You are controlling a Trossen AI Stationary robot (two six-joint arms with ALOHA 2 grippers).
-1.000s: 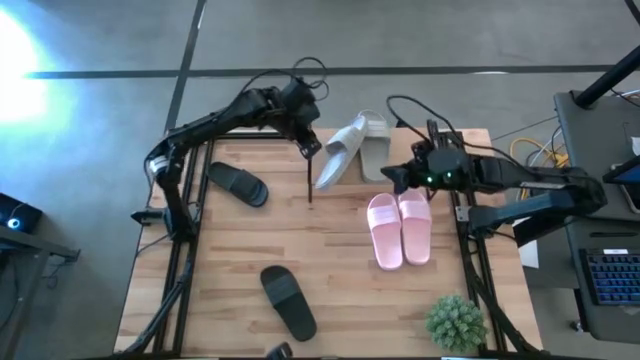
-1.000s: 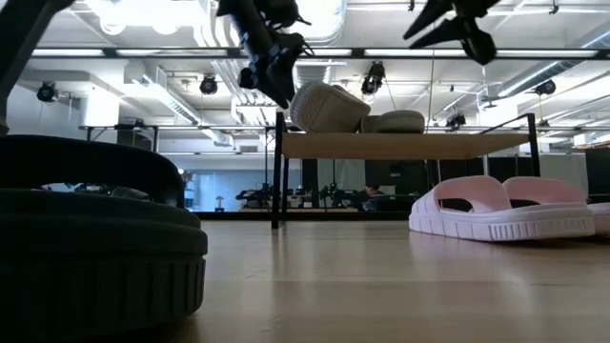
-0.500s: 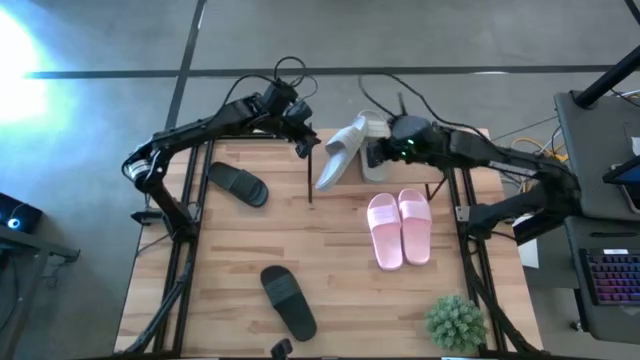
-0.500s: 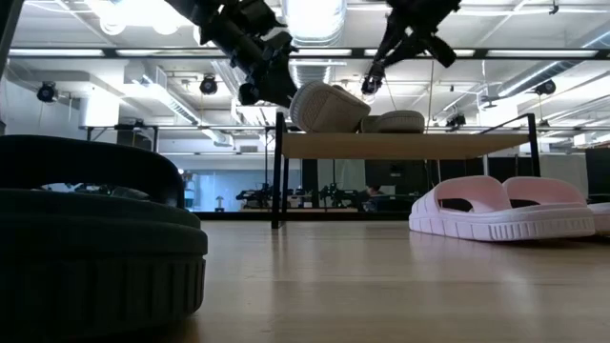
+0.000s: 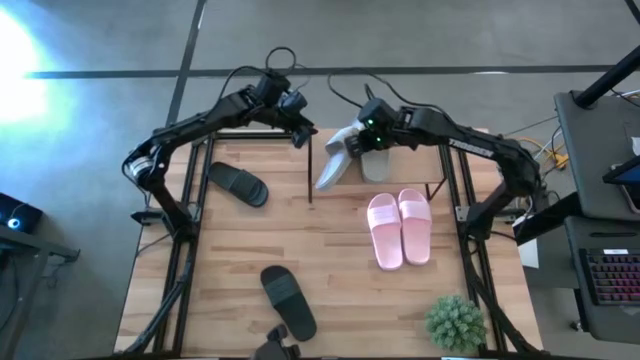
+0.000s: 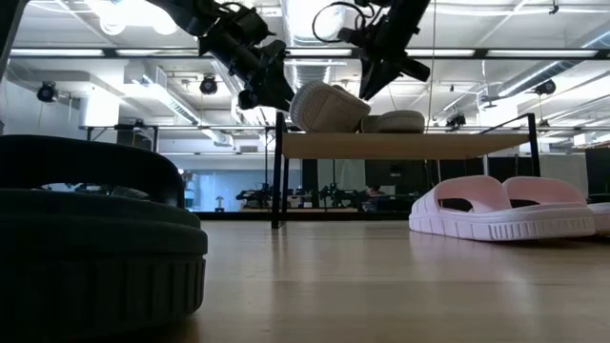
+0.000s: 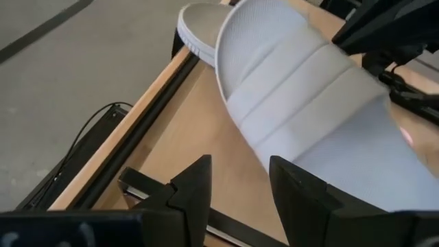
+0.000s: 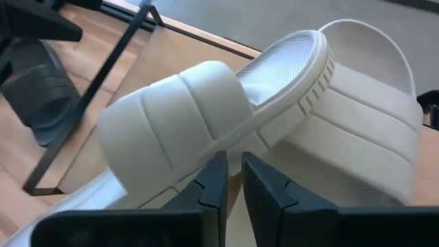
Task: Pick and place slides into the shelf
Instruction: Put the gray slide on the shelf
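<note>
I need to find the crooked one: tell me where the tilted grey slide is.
In the high view the tilted grey slide lies askew at the shelf's left end, leaning on the other grey slide, between both grippers.

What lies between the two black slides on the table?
Only bare tabletop: in the high view nothing sits between the black slide near the left edge and the black slide nearer the front.

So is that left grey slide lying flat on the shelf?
No. The left grey slide lies skewed, overhanging the shelf edge and resting partly on the other grey slide.
</note>
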